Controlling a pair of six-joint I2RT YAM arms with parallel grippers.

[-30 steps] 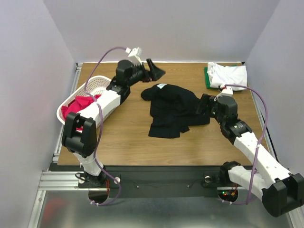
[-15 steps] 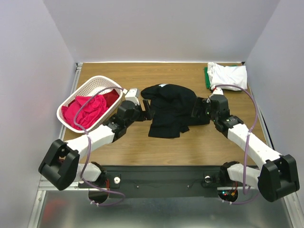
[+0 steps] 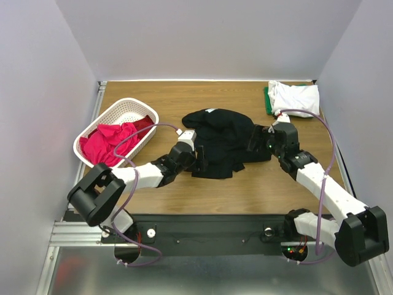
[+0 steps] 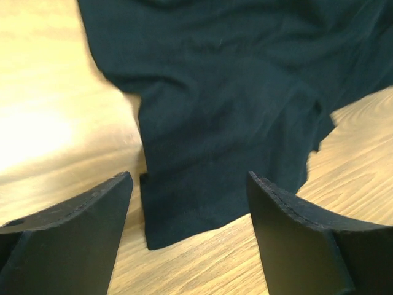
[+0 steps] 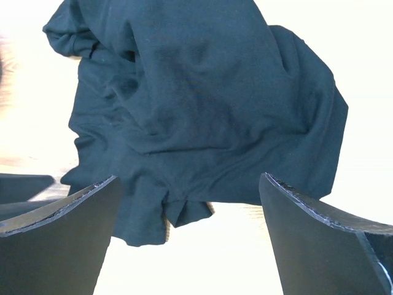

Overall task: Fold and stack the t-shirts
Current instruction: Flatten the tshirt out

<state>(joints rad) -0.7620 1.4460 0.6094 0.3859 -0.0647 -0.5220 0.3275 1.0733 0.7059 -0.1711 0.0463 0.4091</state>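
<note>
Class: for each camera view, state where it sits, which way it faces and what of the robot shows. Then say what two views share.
Top external: above and behind the bases, looking down on the wooden table; both arms, left gripper and right gripper show.
Left wrist: on the left arm, low, facing the crumpled black fabric t-shirt; its open fingers frame the hem.
Right wrist: on the right arm, facing the shirt from the opposite side; open fingers show.
Shared: all three views hold the black t-shirt.
</note>
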